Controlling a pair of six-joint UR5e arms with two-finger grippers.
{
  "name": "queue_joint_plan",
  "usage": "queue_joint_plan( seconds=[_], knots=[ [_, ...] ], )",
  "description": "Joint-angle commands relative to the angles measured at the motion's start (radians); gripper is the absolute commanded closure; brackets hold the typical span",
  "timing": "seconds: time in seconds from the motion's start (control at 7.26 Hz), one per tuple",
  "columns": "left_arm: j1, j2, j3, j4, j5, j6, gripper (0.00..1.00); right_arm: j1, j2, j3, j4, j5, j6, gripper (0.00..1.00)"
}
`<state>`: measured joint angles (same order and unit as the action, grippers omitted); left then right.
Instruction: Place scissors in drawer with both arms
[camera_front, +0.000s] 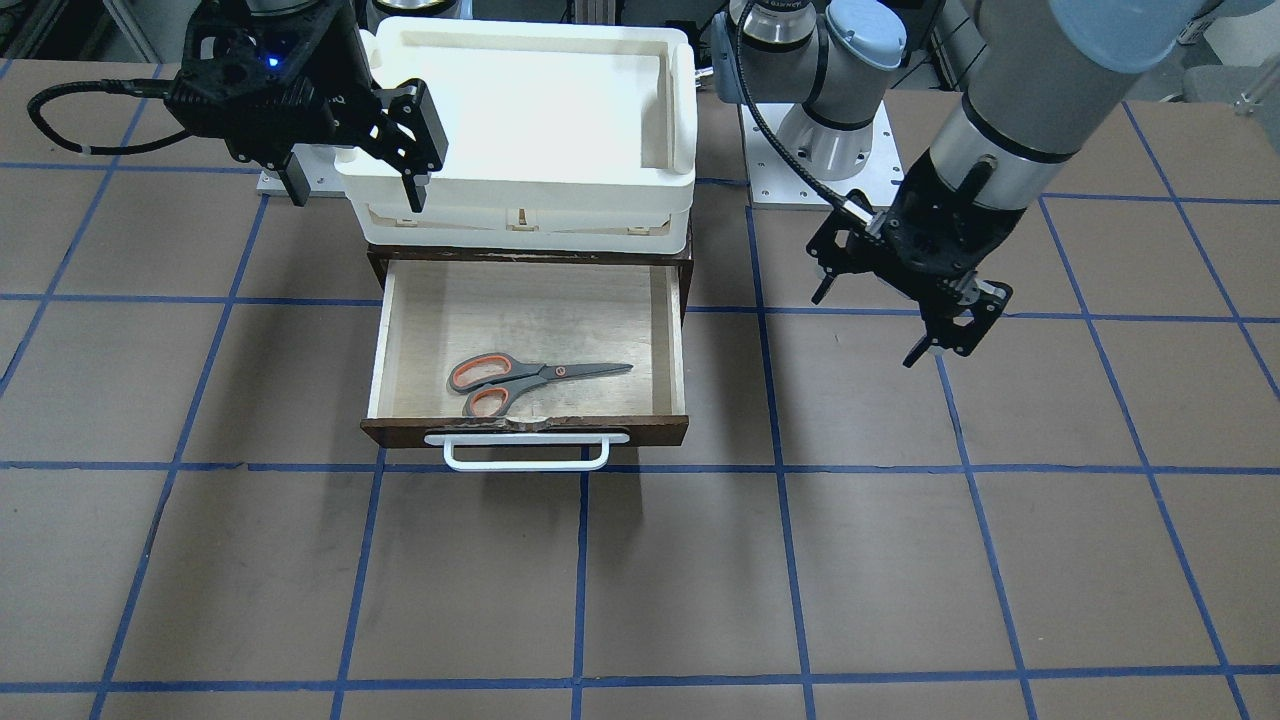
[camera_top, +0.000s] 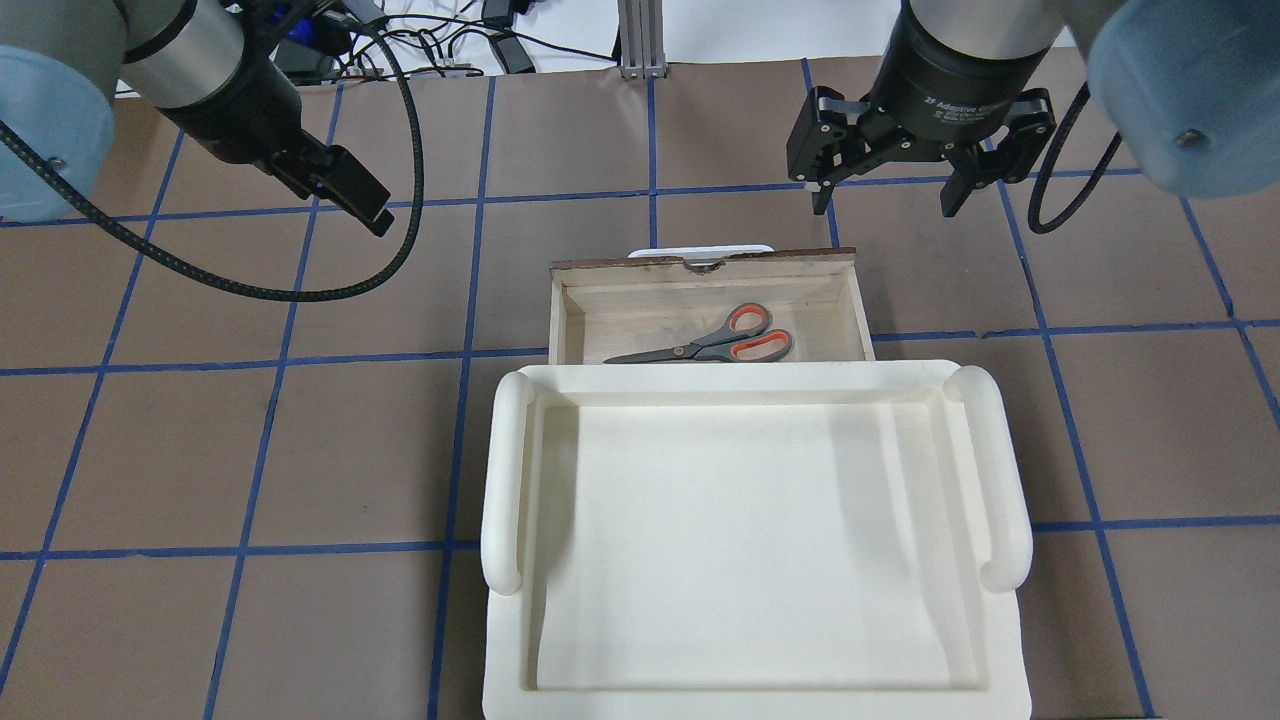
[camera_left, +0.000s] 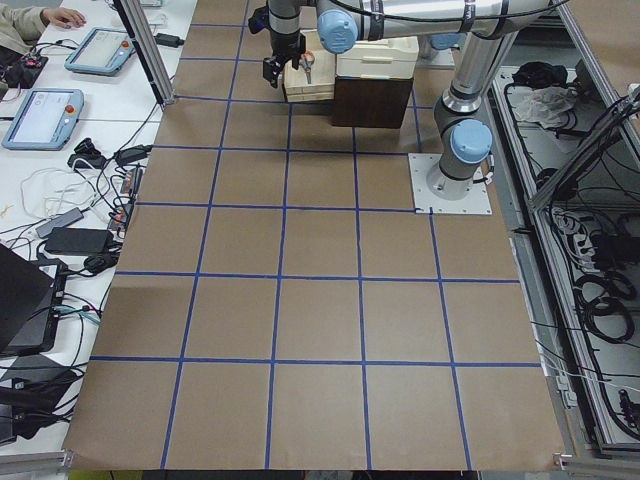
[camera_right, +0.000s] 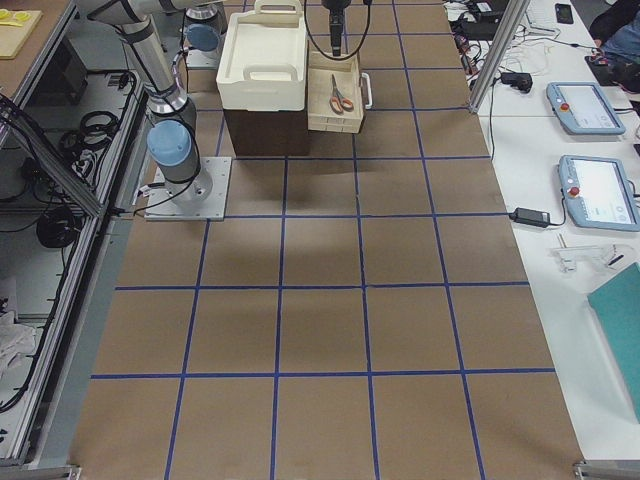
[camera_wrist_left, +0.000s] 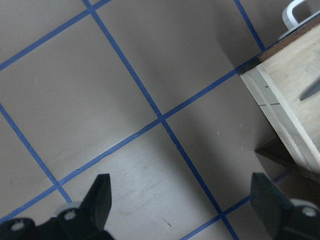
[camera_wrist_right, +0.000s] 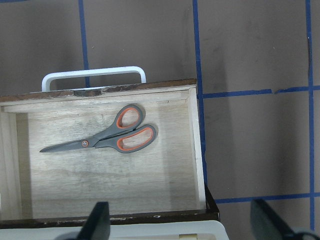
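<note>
One pair of scissors (camera_front: 530, 378) lying flat on the pale wooden floor of the open drawer (camera_front: 678, 340), at the centre of the front-facing view. Blades shut and pointing toward the right of that frame. Orange-lined loops toward the left, close to the drawer's dark front and apart from both side walls. White bar handle (camera_front: 525, 455) sticking out from that front toward the lower edge of the frame.

Perched on the dark cabinet (camera_right: 262, 130) behind the drawer, at top centre, a white tray (camera_front: 520, 185) with rolled grips at both ends, its smooth floor in plain sight in the overhead view.

Left fingers (camera_wrist_left: 100, 197) spread wide and released, seen at the lower corners of the left wrist view. Hovering over bare brown surface (camera_front: 900, 550) crossed by blue tape lines (camera_front: 900, 466), with one drawer corner at the right edge of that frame. Well apart from the drawer, at right of centre in the front-facing view.

Right fingers (camera_top: 815, 160) likewise spread and released, at the upper right of the overhead view, raised near the drawer's handle end. In the right wrist view, looking straight down on drawer and scissors, both fingertips at the bottom edge of the frame.
</note>
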<state>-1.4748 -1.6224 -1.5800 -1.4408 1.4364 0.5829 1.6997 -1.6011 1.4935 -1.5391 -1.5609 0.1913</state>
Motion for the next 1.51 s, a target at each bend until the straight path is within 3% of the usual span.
queue_joint_plan(
  seconds=[0.0,1.38],
  knots=[
    [0.011,0.012,0.000,-0.001,0.004,-0.083,0.00,0.000,0.001,0.004,-0.004,-0.001,0.000,0.00],
    [0.011,0.052,-0.009,0.004,-0.001,-0.087,0.00,0.000,0.003,0.005,-0.006,-0.001,-0.001,0.00]
  ],
)
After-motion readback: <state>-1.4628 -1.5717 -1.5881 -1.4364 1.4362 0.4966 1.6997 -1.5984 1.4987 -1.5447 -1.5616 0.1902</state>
